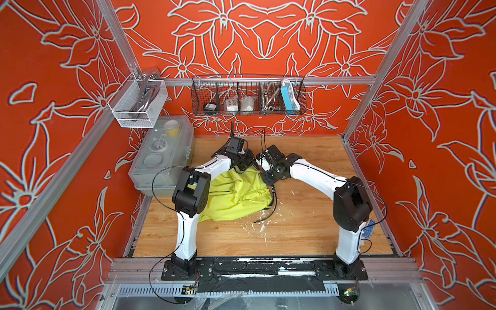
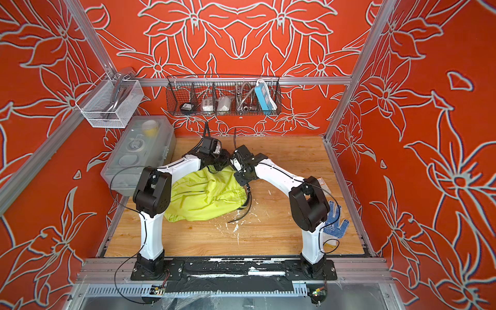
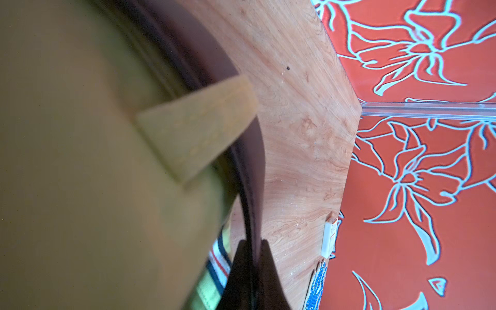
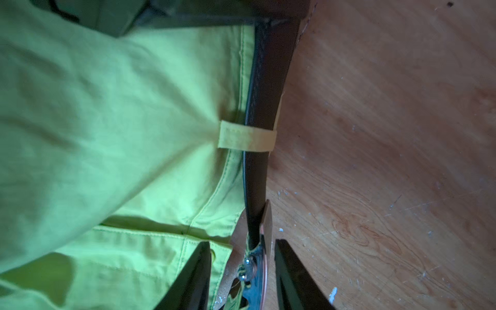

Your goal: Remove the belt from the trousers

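The lime-green trousers (image 1: 236, 198) (image 2: 204, 196) lie crumpled on the wooden table (image 1: 308, 220) between my two arms. The black belt (image 4: 259, 94) runs along the waistband, through a belt loop (image 4: 247, 135), and ends at its metal buckle (image 4: 257, 268). My right gripper (image 4: 243, 241) (image 1: 269, 178) is open. The buckle sits between its fingers with a gap on each side. My left gripper (image 3: 253, 243) (image 1: 243, 163) is shut on the belt (image 3: 252, 161) beyond another loop (image 3: 198, 126), at the trousers' far edge.
A clear plastic box (image 1: 161, 158) stands at the back left. A white mesh basket (image 1: 137, 104) and a black wire basket (image 1: 248, 96) hang on the frame. A blue dotted glove (image 2: 334, 220) lies near the right arm. White flecks (image 1: 257, 225) dot the table.
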`<action>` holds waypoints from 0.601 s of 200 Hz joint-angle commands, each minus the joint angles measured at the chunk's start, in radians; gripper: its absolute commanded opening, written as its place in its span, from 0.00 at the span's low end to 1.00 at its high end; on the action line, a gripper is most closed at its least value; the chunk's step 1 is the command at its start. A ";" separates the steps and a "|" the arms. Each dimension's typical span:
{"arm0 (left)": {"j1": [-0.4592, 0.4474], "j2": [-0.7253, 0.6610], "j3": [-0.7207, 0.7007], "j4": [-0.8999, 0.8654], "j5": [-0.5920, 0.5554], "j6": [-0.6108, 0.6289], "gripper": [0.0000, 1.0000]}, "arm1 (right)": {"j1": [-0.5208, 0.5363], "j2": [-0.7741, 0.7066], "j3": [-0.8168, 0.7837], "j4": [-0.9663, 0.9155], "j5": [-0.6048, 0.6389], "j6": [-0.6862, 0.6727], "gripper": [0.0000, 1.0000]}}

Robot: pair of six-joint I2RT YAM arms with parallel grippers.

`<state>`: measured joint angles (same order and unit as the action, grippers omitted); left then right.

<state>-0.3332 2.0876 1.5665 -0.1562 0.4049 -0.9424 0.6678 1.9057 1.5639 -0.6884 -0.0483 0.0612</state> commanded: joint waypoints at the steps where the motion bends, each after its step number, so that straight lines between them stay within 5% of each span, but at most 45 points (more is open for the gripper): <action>1: -0.003 -0.041 -0.008 -0.011 -0.001 0.008 0.00 | -0.001 -0.026 0.024 -0.034 0.039 0.000 0.41; 120: -0.003 -0.047 -0.014 -0.013 -0.003 0.007 0.00 | -0.045 0.019 0.005 -0.007 0.013 0.032 0.35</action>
<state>-0.3332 2.0876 1.5665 -0.1562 0.4042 -0.9401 0.6422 1.9045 1.5684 -0.6918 -0.0273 0.0700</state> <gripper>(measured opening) 0.047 0.356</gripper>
